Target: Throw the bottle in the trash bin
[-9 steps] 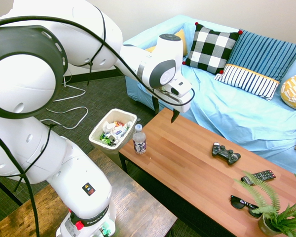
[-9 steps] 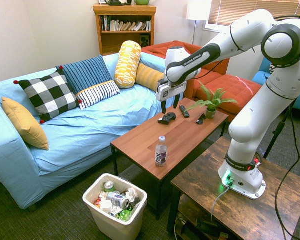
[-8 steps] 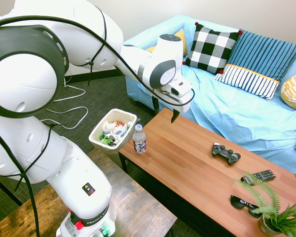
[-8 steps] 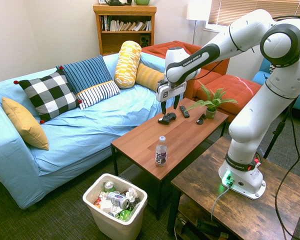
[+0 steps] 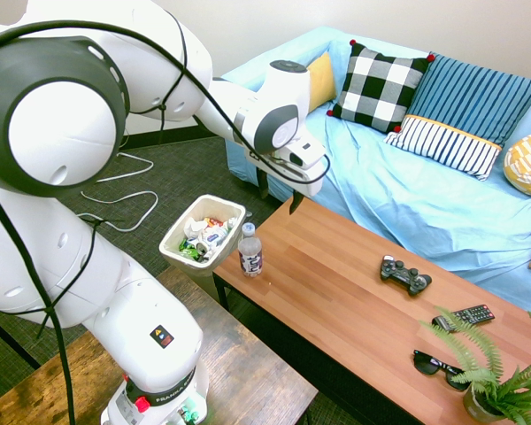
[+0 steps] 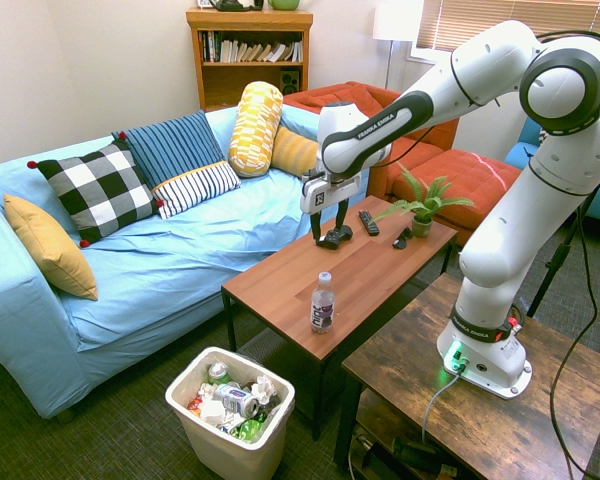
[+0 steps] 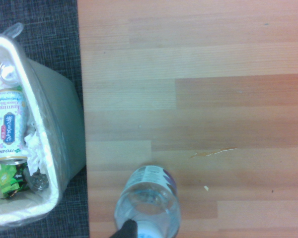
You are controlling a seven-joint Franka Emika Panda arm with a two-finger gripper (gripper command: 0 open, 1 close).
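Second exterior view: white arm over a low table, bottle upright, bin beside.

Nearest, one trash bin (image 6: 264,452), on the floor just off the table's end, holding cans, crumpled paper and green wrappers. Next, one clear bottle (image 6: 322,304), white cap, purple-and-white label, standing on the wood-topped coffee table (image 6: 286,278) near the end by the bin. Beyond it, one gripper (image 6: 330,239), pointing down above the table, fingers spread, nothing between them. Farther along the tabletop: one black game controller (image 6: 335,237), one remote (image 6: 368,223), one potted fern (image 6: 422,210).
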